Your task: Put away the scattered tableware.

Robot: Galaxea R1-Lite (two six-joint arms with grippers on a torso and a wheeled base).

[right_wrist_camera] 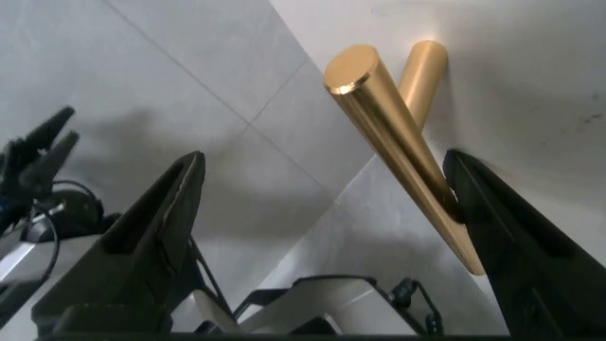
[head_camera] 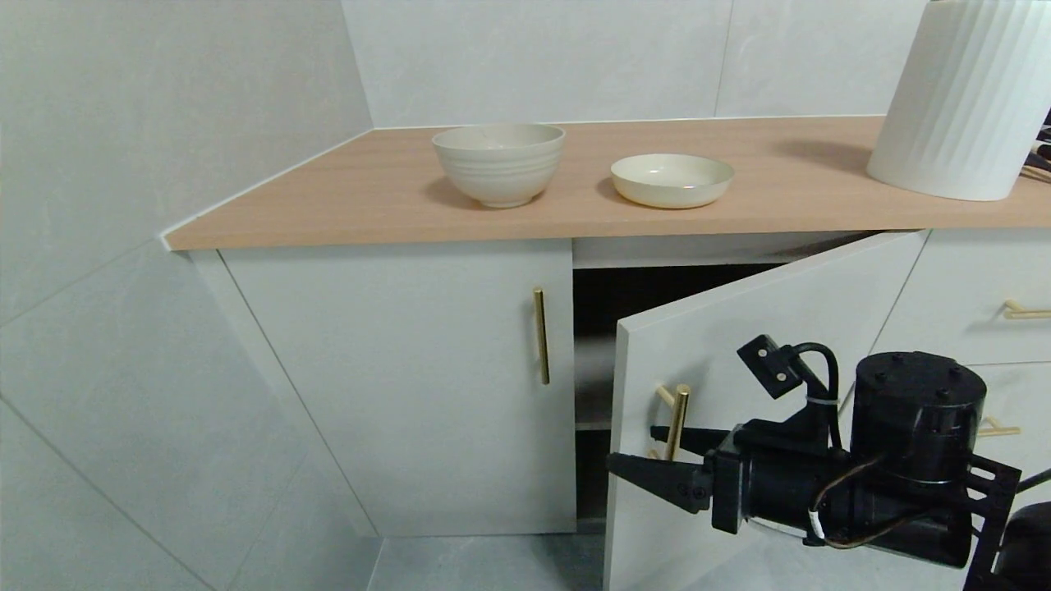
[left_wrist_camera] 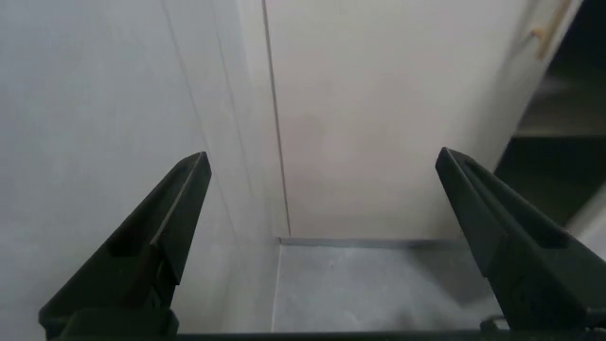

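While right gripper (head_camera: 632, 447) sits low at half-open cabinet door (head_camera: 764, 328), jaws spread wide, straddling brass handle (head_camera: 677, 419) without clamping it, tableware sits on wooden counter (head_camera: 369, 197) above: deep ribbed bowl (head_camera: 499, 162) left, shallow dish (head_camera: 672, 179) near its right, apart. Right wrist view adds close detail: handle runs between fingers (right_wrist_camera: 502, 237), close by one, contact unclear. Left wrist view gives left gripper (left_wrist_camera: 322, 159): wide open, empty, facing closed left door (left_wrist_camera: 379, 114) and floor (left_wrist_camera: 379, 284).
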